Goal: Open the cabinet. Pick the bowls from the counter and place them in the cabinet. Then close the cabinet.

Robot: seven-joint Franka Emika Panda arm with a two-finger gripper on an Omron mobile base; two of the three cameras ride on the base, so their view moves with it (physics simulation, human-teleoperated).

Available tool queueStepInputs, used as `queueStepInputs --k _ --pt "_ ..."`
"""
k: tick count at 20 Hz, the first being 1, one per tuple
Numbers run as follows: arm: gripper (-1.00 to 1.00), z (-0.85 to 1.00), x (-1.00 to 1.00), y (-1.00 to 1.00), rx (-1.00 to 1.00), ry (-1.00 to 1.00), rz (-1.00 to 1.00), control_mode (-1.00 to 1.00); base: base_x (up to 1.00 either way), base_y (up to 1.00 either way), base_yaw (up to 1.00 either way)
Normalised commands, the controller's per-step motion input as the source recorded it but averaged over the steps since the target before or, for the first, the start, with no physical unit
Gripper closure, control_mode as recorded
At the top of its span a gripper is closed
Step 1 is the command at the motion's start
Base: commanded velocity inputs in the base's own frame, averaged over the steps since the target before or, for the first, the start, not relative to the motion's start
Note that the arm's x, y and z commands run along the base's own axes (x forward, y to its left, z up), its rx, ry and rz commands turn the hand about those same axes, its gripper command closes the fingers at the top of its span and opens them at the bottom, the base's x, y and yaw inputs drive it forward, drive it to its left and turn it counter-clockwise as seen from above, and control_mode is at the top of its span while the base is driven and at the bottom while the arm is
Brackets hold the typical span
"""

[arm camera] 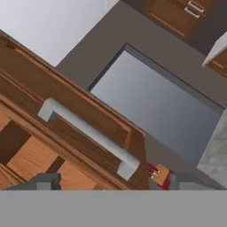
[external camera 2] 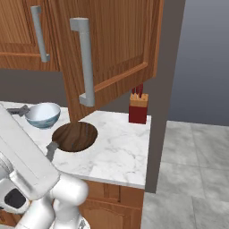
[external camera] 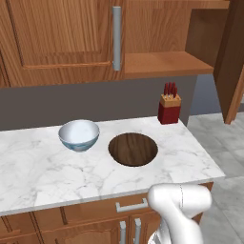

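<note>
Nearest, low in the left base view, the white robot arm's rounded joint (external camera: 183, 202), rising over the thick front edge of the broad white marble worktop (external camera: 43, 181) with grey veins. Behind that edge, on the slab, two bowls just beside each other but apart: the wide, shallow dark brown wooden bowl (external camera: 133, 149) toward the middle, the smaller white bowl with pale blue outside (external camera: 79, 135) to its left — both upright. Further back, near the worktop's right rear corner, a red knife block (external camera: 169, 108) with red-handled knives, well apart from the bowls. Above and beyond, the large reddish-brown wooden wall cabinet (external camera: 62, 43): left door shut with its long grey bar handle (external camera: 116, 38), right door (external camera 2: 112, 49) swung out wide over the worktop, bare wooden shelf (external camera: 164, 63) exposed inside. Close before the open door's handle (arm camera: 86, 137), seen in the hand view, the end effector (arm camera: 114, 181) — fingertips (arm camera: 44, 181) spread well apart, gripping nothing.
</note>
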Motion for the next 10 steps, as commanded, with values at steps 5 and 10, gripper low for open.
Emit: queueStepInputs --k 5,10 --pt "-1.00 -0.12 0.00 1.00 -0.20 -0.32 -0.28 -1.00 0.00 0.00 0.00" --pt "-1.00 -0.14 0.60 0.95 -0.14 -0.03 -0.30 -1.00 0.00 0.00 0.00"
